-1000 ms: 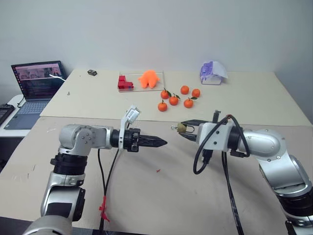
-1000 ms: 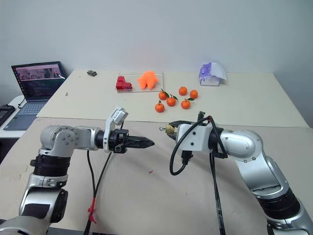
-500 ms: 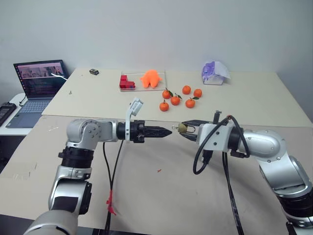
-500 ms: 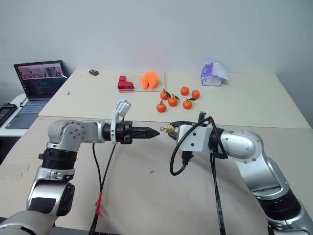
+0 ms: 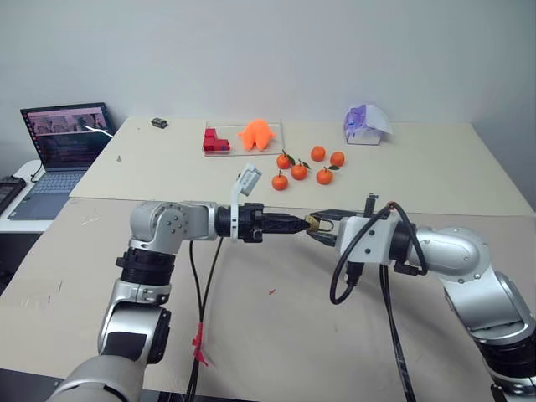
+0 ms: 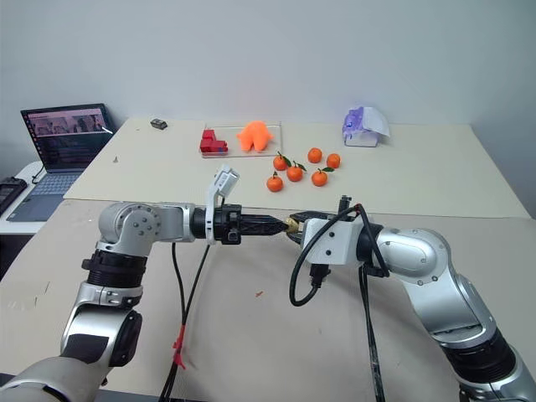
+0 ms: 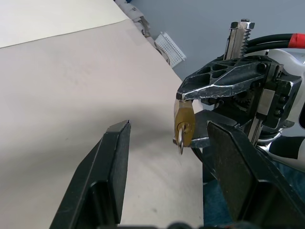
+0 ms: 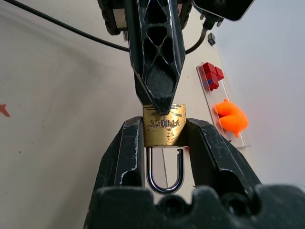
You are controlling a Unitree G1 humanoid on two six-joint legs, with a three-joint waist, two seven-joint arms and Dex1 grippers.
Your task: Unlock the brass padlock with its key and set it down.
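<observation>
The brass padlock (image 8: 164,125) hangs above the table, its thin silver shackle (image 8: 164,171) pointing back toward my right wrist. My right gripper (image 5: 321,227) is shut on its body from both sides. The key (image 7: 180,142) is a small silvery stub sticking out of the padlock's (image 7: 184,123) free end. My left gripper (image 7: 167,128) comes in level from the left and is open. Its fingers (image 7: 114,162) stand on either side of the key end, and the tips reach the padlock (image 5: 312,223). I cannot tell whether they touch the key.
Behind the hands on the far table lie several oranges (image 5: 306,167). A clear tray holds red blocks (image 5: 214,141) and an orange toy (image 5: 256,134). A purple-white object (image 5: 365,124) sits at the back right and a laptop (image 5: 65,142) at the far left. Black cables (image 5: 389,318) hang from both arms.
My left gripper has moved to the right, closing the gap until its tips reach the padlock. The right gripper and the padlock have stayed in place.
</observation>
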